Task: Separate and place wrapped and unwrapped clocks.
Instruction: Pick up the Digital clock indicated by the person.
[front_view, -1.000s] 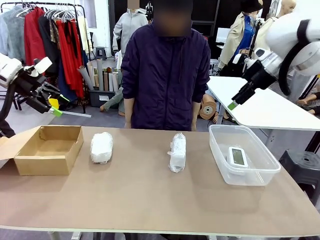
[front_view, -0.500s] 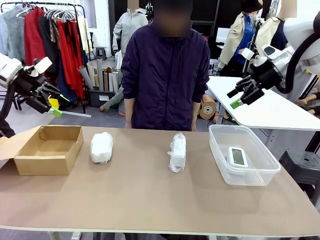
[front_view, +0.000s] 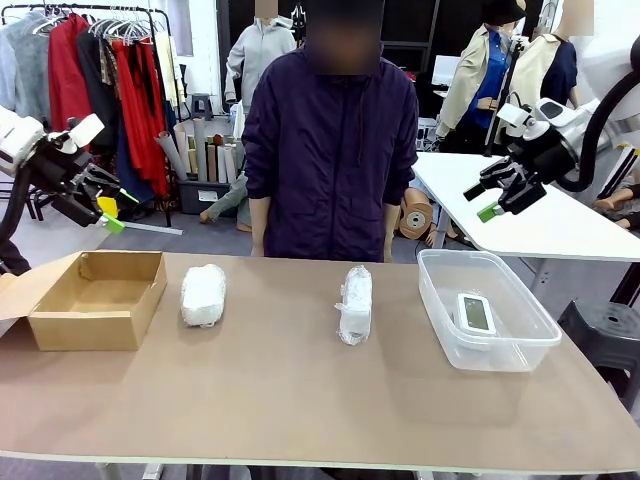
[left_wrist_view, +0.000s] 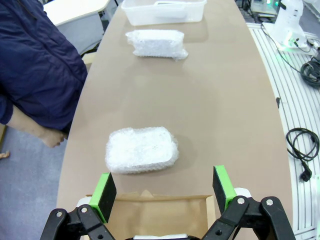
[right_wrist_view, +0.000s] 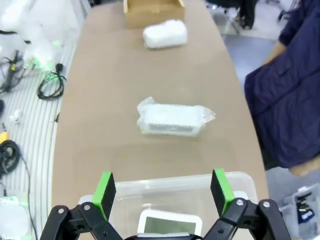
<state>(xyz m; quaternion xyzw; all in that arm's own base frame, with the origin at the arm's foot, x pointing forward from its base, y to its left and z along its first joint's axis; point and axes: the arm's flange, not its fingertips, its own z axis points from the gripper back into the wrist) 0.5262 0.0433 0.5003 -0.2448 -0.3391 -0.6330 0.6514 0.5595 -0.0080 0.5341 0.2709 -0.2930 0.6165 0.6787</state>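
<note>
- A brown table (front_view: 300, 400) stretches across the front view, with a person (front_view: 330, 150) in a dark purple jacket standing at its far edge.
- The left gripper (front_view: 110, 215) hangs in the air above and behind the cardboard box (front_view: 60, 325), its green-padded claw spread wide and holding nothing.
- The right gripper (front_view: 492, 200) hangs high above the far right side of the table, its claw also spread wide and holding nothing.
- The open cardboard box sits at the table's left end.
- The first wrapped clock (front_view: 203, 294), a rounded whitish bundle, lies flat on the table just right of the box, apart from it.
- The second wrapped clock (front_view: 355, 304), a longer bundle in crinkled clear wrap, lies near the table's middle, well apart from the first.
- A clear tub (front_view: 520, 345) stands at the right end of the table.
- The bare clock (front_view: 474, 313), white with a grey-green screen, lies face up inside the tub.
- In the right wrist view, the bare clock shows between the open fingers, lower down in the tub.
</note>
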